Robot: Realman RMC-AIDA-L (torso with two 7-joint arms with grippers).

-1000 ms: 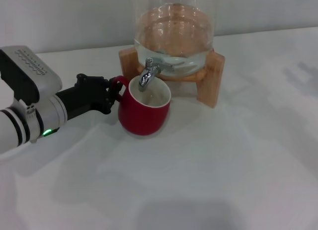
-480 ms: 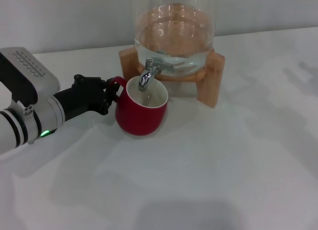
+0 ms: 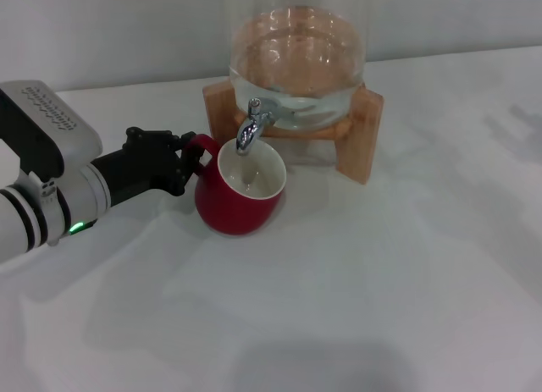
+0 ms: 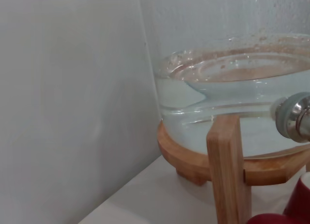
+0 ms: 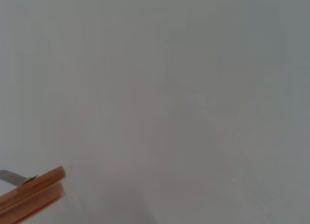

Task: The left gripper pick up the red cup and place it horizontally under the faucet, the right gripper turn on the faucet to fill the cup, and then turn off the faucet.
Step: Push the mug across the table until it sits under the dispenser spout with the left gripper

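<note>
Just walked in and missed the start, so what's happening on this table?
The left gripper is shut on the red cup's handle, holding it tilted with its mouth under the faucet of the water jar. No water is running, and the right gripper is out of view.

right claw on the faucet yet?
No. In the head view only the left claw shows, at the red cup's handle; the faucet is untouched.

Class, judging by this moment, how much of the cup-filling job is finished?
Done: the cup is held tilted under the faucet. In hand: the left claw is at its handle. Left: the right claw, out of view, must open and close the faucet; no water runs.
</note>
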